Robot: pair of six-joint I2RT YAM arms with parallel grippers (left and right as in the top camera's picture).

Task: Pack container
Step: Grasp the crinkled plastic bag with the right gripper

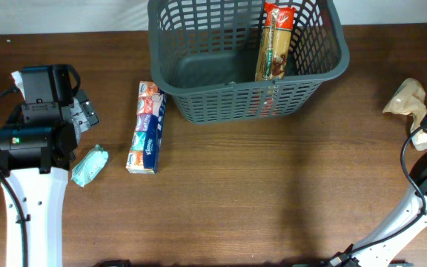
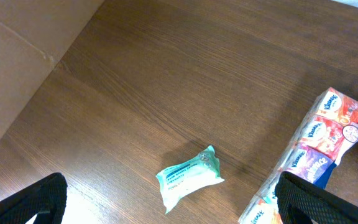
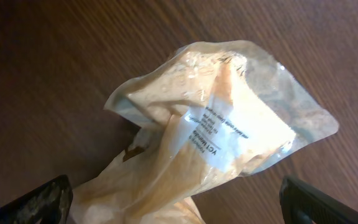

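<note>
The container [image 1: 191, 44], a dark grey slotted basket, stands at the back middle of the table. A long pasta packet [image 1: 274, 41] leans inside it at the right. A strip of tissue packs [image 1: 147, 127] [image 2: 319, 143] lies left of the basket, and a teal wipes packet [image 1: 90, 165] [image 2: 188, 176] lies further left. My left gripper [image 1: 86, 113] [image 2: 179, 208] hovers open above the wood near that packet, holding nothing. At the right edge a crumpled tan plastic bag [image 1: 406, 98] [image 3: 216, 130] lies on the table. Its lower end reaches between the open fingers of my right gripper [image 3: 179, 205].
The left arm's white link [image 1: 32, 215] runs along the left side, and the right arm [image 1: 414, 208] with its cable occupies the lower right corner. A pale wall or board [image 2: 11, 74] borders the table in the left wrist view.
</note>
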